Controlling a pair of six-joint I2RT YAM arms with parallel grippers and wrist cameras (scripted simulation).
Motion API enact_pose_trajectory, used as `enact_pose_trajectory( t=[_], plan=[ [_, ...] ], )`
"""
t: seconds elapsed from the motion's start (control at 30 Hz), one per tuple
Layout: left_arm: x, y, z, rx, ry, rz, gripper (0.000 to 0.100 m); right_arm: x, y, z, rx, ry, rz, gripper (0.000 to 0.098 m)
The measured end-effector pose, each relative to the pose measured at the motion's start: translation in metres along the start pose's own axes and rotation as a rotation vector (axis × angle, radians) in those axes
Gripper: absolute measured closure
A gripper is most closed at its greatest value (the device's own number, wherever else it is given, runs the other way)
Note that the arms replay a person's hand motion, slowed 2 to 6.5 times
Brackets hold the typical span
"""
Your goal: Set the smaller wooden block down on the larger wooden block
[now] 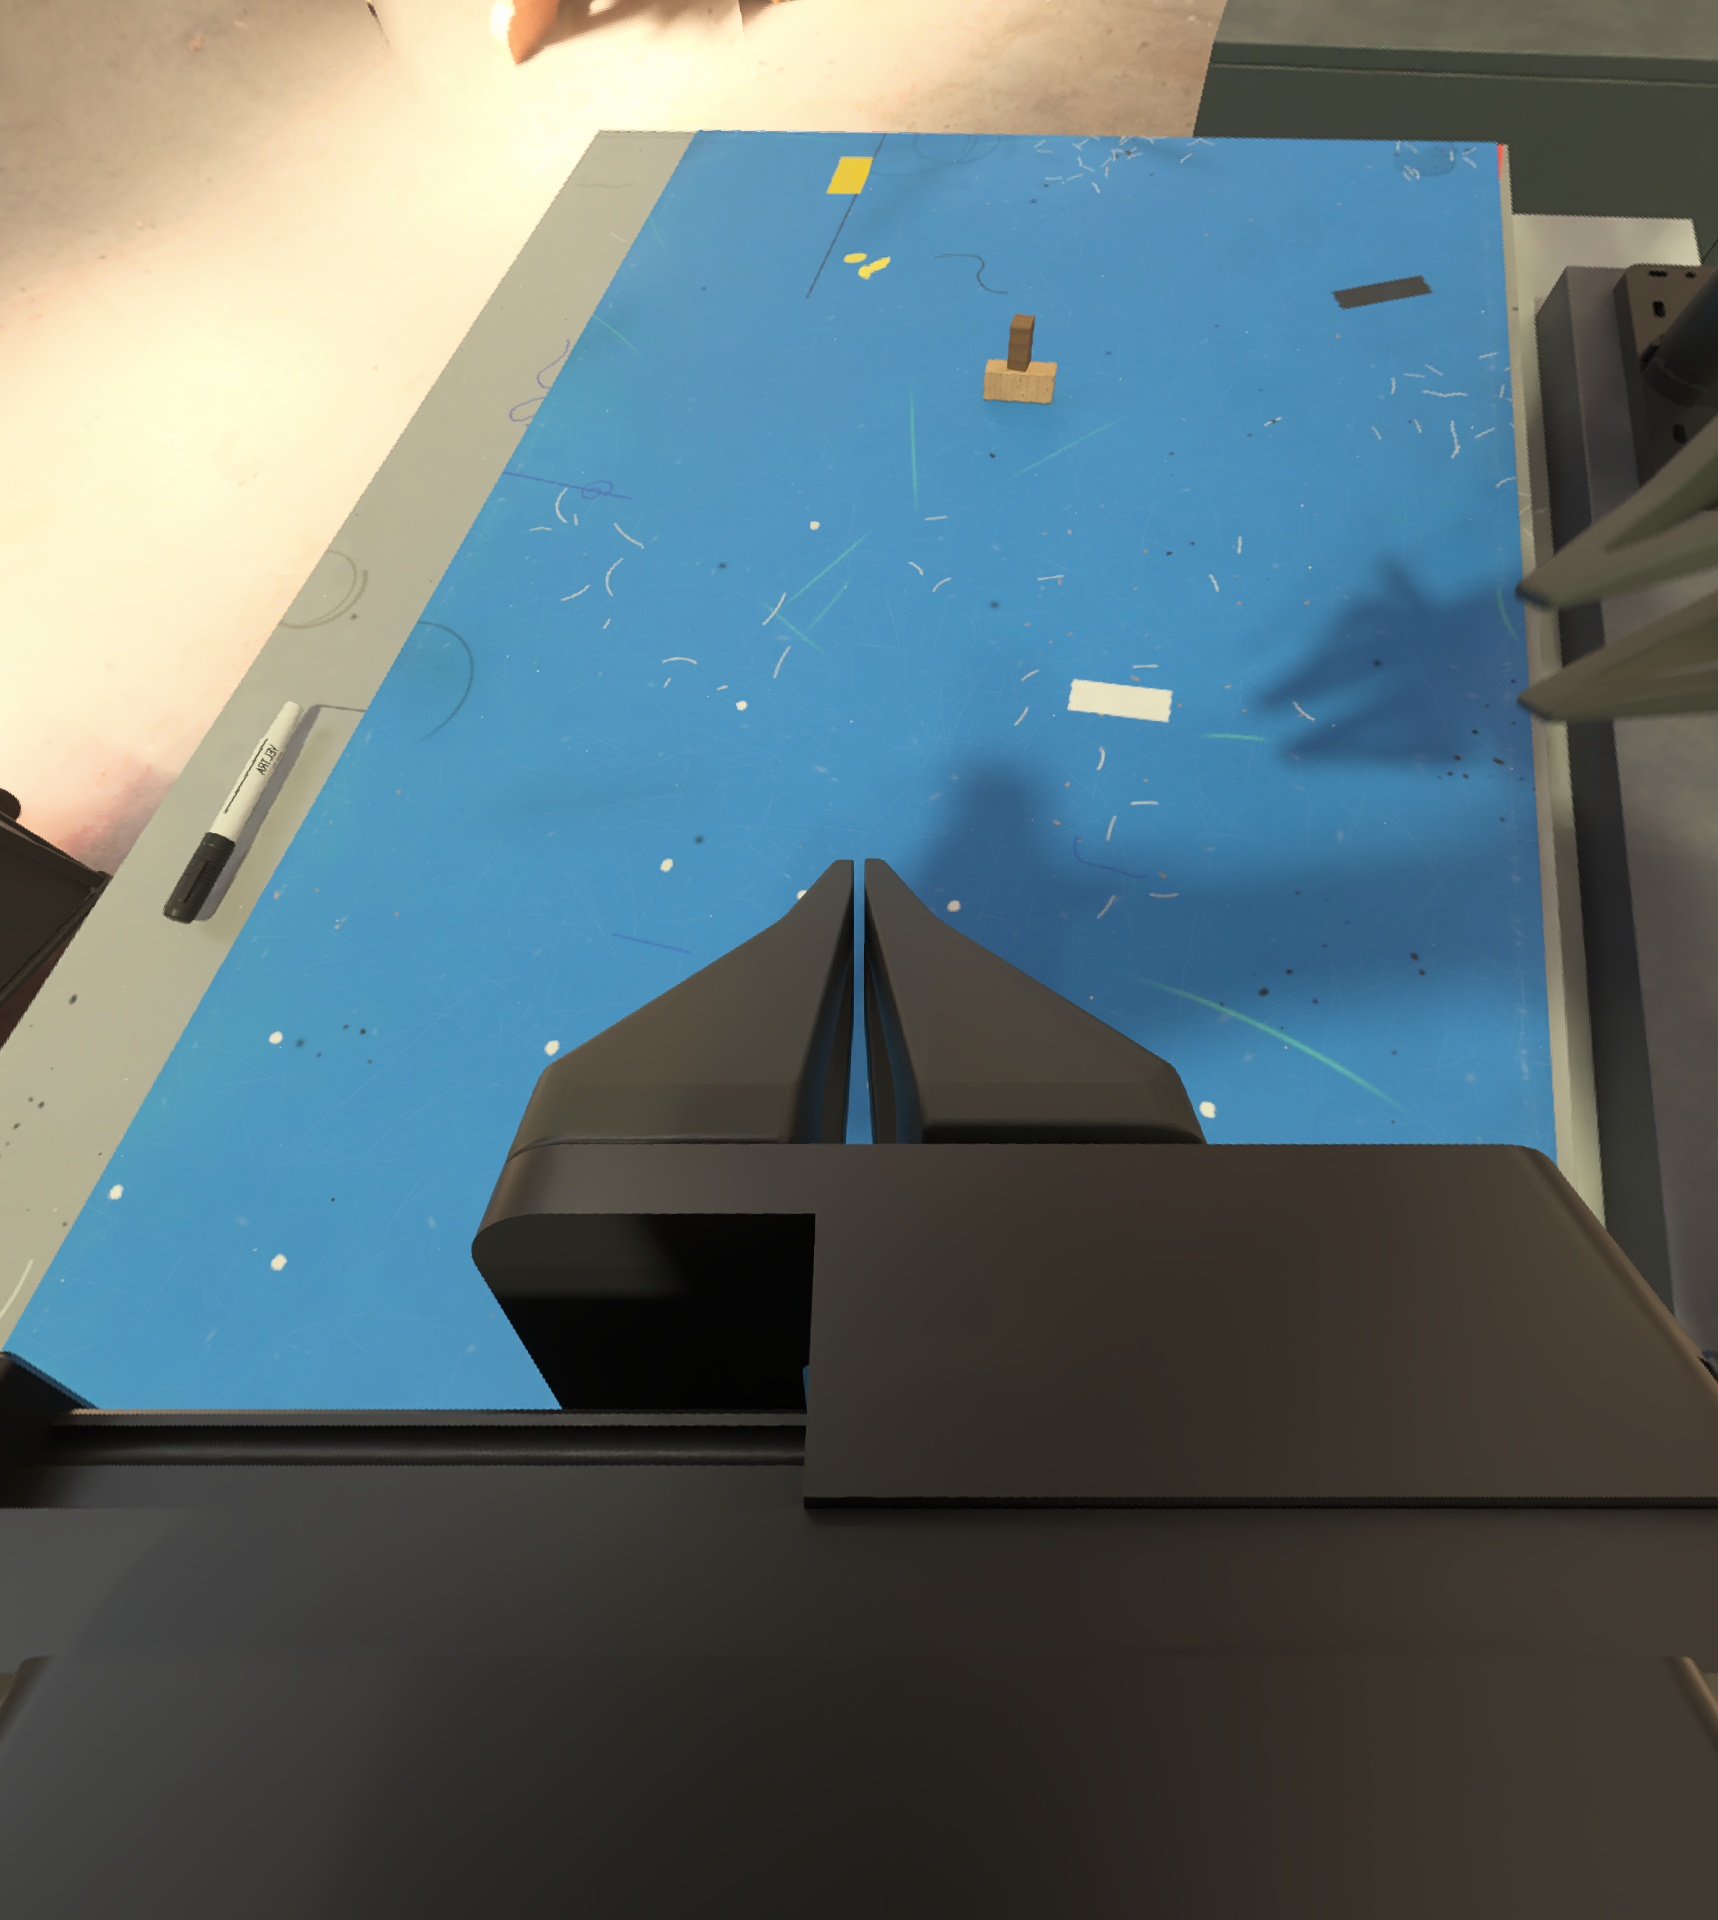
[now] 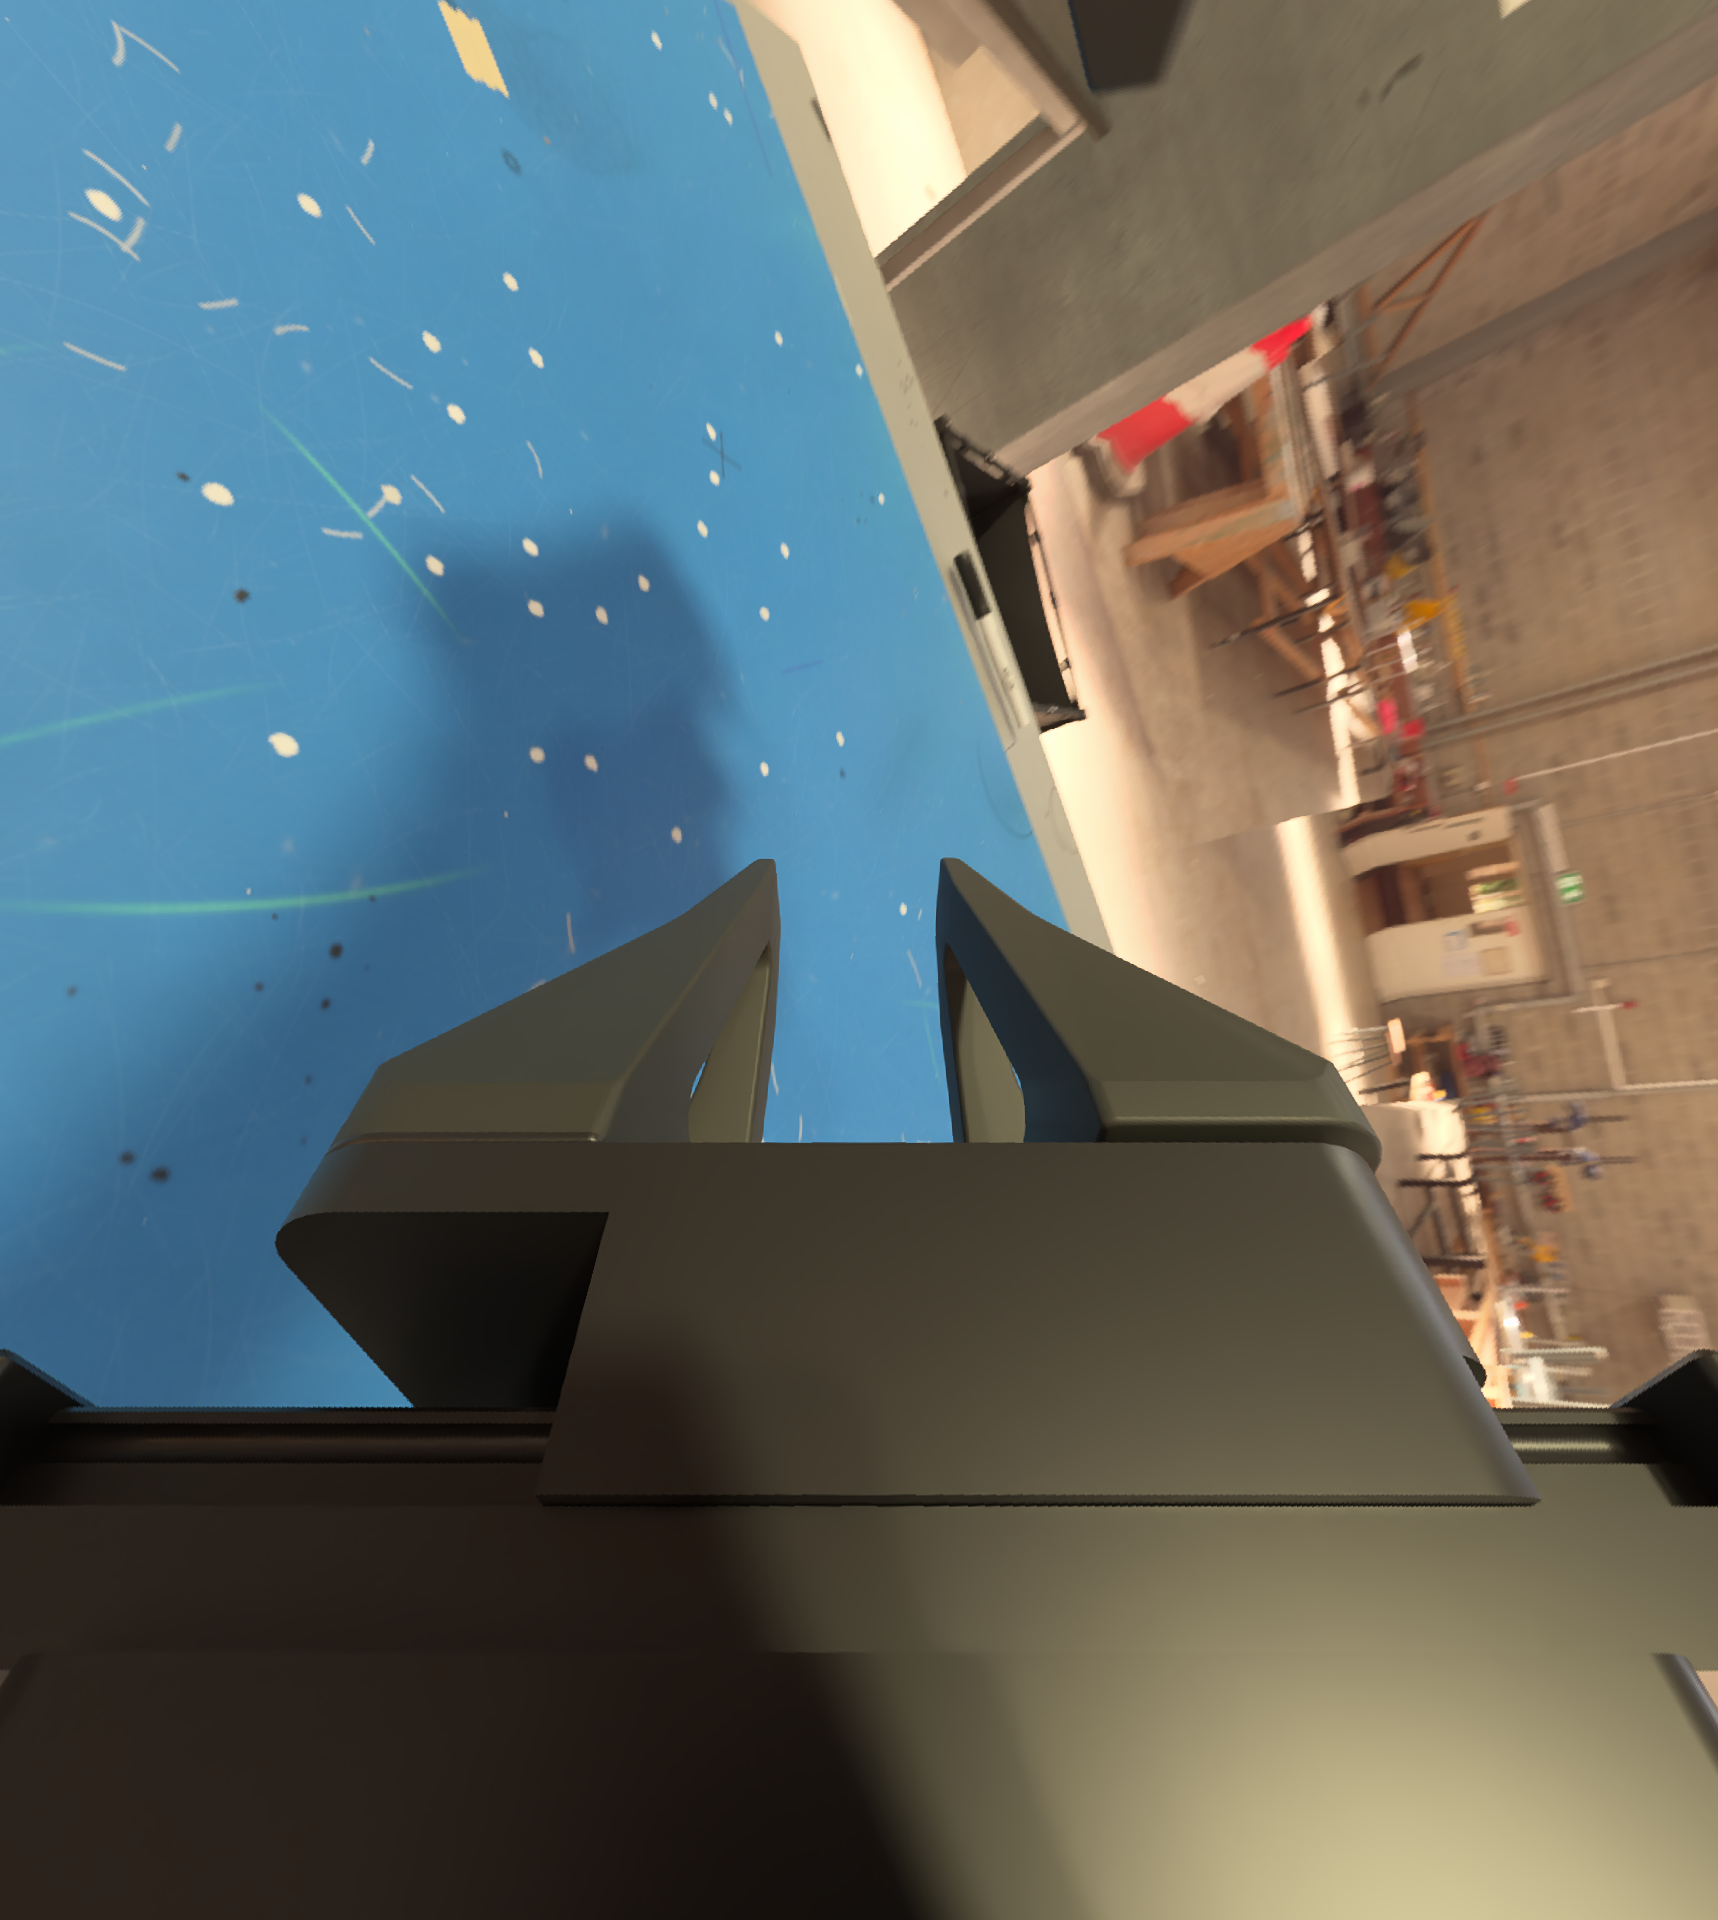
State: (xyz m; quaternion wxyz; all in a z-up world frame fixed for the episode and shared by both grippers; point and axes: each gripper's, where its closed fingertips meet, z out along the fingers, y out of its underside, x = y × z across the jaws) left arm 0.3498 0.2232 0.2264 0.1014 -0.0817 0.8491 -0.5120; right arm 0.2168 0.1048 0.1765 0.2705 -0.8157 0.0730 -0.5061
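Note:
In the left wrist view, the smaller dark brown wooden block [image 1: 1020, 341] stands upright on top of the larger pale wooden block [image 1: 1019, 382], far off on the blue mat [image 1: 626, 935]. My left gripper [image 1: 858, 864] is shut and empty, well short of the blocks. My right gripper [image 2: 857, 862] is open and empty above the mat's edge; it also shows at the right edge of the left wrist view [image 1: 1530, 644]. No block shows in the right wrist view.
A black-and-white marker [image 1: 234, 812] lies on the grey table border at the left. Flat yellow [image 1: 849, 175], white [image 1: 1119, 699] and dark [image 1: 1382, 293] patches mark the mat. A dark arm base [image 1: 1665, 353] stands at the right edge.

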Motion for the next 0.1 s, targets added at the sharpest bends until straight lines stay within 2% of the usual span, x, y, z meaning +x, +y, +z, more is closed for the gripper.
enact_pose_trajectory(
  t=[0.1],
  plan=[
    [0.0, 0.0, 0.0, 0.0, 0.0, 0.001, 0.099, -0.016, -0.007, 0.011, 0.039, 0.072, -0.067, 0.0722]
  ],
)
